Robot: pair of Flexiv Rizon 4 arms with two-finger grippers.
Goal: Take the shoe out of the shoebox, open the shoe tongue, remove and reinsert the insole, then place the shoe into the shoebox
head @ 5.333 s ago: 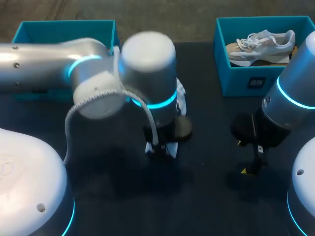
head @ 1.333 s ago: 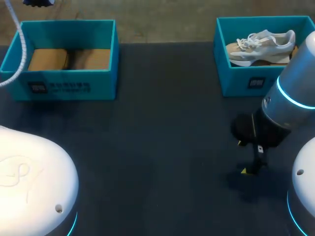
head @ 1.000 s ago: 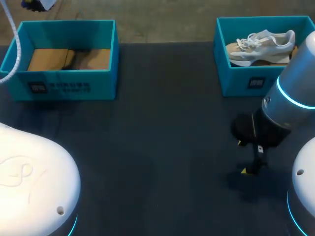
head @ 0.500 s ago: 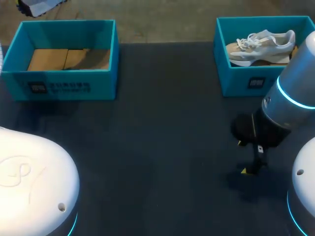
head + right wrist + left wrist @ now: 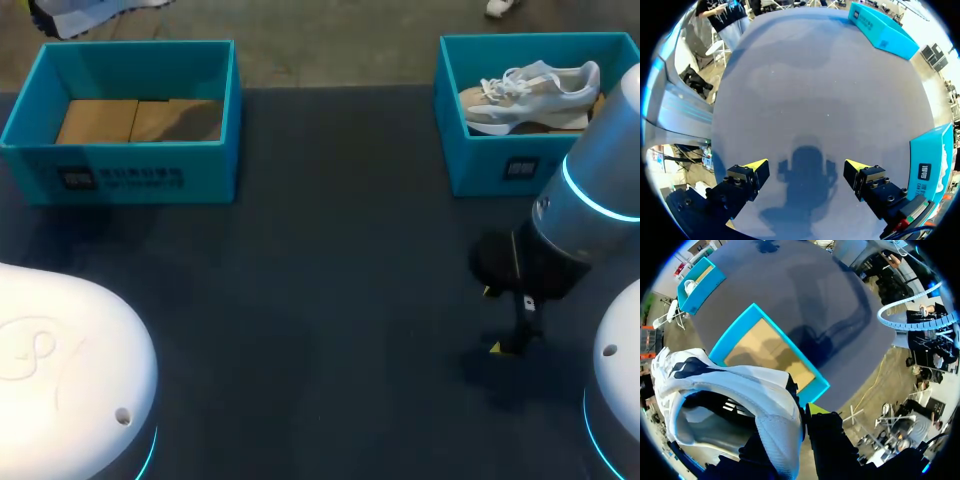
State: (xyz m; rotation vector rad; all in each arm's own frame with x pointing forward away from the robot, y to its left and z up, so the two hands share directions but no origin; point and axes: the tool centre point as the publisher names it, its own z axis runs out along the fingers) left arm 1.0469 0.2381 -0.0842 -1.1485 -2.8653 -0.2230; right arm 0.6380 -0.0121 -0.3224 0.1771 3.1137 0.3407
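A white mesh sneaker with dark patches [image 5: 735,385] hangs in the air beyond the tabletop's far left edge, its opening facing the wrist camera and its heel collar pinched in the left tool [image 5: 801,416]; the head view catches only a sliver of it [image 5: 80,18]. Beneath and just beside it an open teal cardboard shoebox with a brown floor [image 5: 130,175] stands empty [image 5: 732,331]. Well apart, at the far right, a second teal shoebox [image 5: 450,140] holds a white and beige sneaker [image 5: 530,90] lying on its side.
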